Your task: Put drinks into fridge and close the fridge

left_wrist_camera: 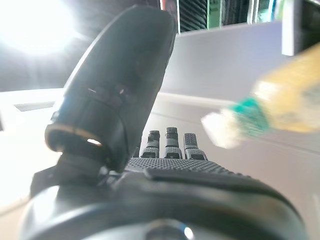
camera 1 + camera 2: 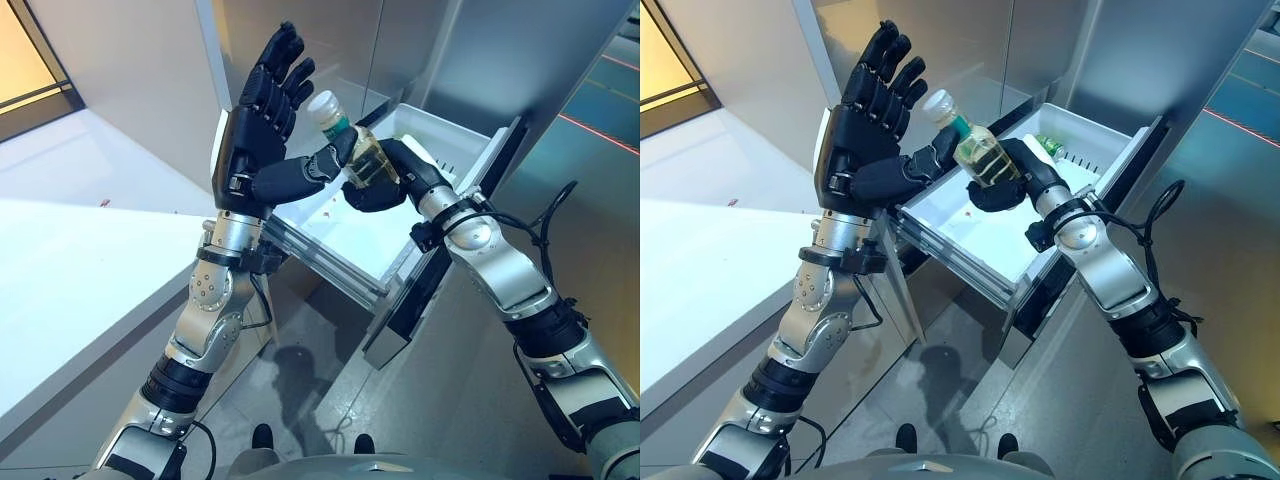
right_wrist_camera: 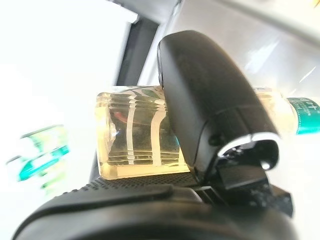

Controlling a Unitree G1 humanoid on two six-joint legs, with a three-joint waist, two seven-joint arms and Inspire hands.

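My right hand point(image 2: 392, 185) is shut on a bottle point(image 2: 352, 152) of pale yellow drink with a green neck label and a white cap. It holds the bottle tilted above the open white fridge drawer point(image 2: 350, 245). In the right wrist view my thumb point(image 3: 210, 105) lies across the bottle point(image 3: 132, 137). My left hand point(image 2: 262, 115) is raised beside the bottle, open with its fingers straight, and its thumb reaches close to the bottle's neck. The left wrist view shows the bottle point(image 1: 280, 110) just past the palm point(image 1: 190, 190). A green drink point(image 2: 1050, 147) lies at the drawer's far end.
The drawer is pulled out, with its dark front panel point(image 2: 440, 270) on the right and a metal rail point(image 2: 320, 262) along its near side. Steel fridge walls point(image 2: 520, 50) rise behind it. A white counter point(image 2: 70, 260) runs along the left. Grey floor point(image 2: 320, 370) lies below.
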